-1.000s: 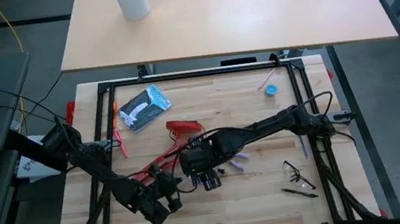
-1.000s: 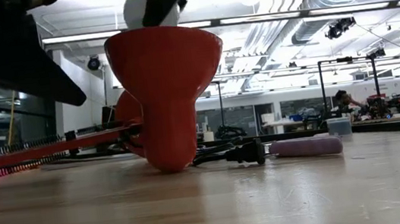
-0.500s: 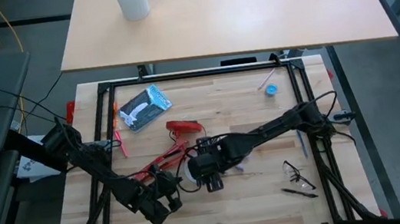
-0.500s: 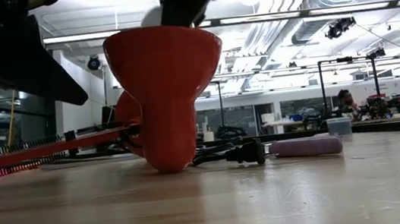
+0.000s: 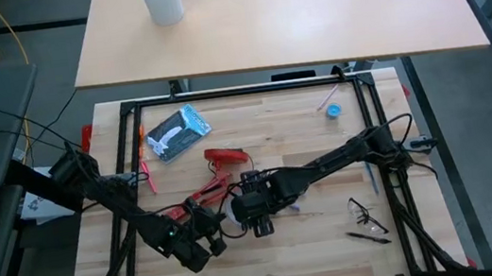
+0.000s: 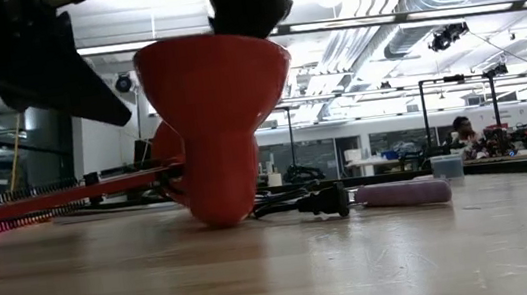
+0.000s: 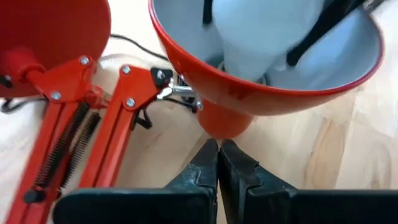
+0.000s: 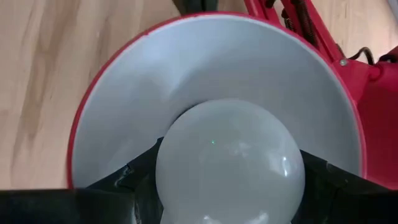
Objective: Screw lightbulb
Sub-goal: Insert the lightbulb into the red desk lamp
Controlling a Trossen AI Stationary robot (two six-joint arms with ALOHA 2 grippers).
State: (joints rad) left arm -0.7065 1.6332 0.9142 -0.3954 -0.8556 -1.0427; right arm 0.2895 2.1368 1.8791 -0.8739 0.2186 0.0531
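Note:
The red lamp's shade (image 6: 218, 103) stands with its narrow end on the table and its open side up; it also shows in the left wrist view (image 7: 261, 87). The white lightbulb (image 8: 230, 162) is inside the shade. My right gripper (image 5: 254, 213) comes down from above and is shut on the bulb. My left gripper (image 7: 218, 152) is shut, with its tips a little way off the shade's flared side. The lamp's sprung arm (image 7: 74, 137) runs off along the table toward the round red base (image 5: 222, 157). My right gripper pinches the bulb's round glass (image 8: 180, 155) between its two fingers (image 8: 134, 177), one on each side. The fingers point down into the open shade. The bulb's screw end points down at the shade's bottom, which the bulb itself hides. My left gripper's shut tips lie beside the shade's flared side; they do not touch it.
A black plug (image 6: 322, 201) and a purple object (image 6: 402, 194) lie behind the lamp. Safety glasses (image 5: 365, 208) and a pen (image 5: 369, 234) lie at the near right, a small blue round object (image 5: 332, 110) at the far right, and a packet (image 5: 176, 131) at the far left.
My right gripper has gone down with the bulb. A second ago the bulb showed above the shade's rim; now it is sunk inside the shade. My left gripper has barely moved. The shade has shifted slightly.

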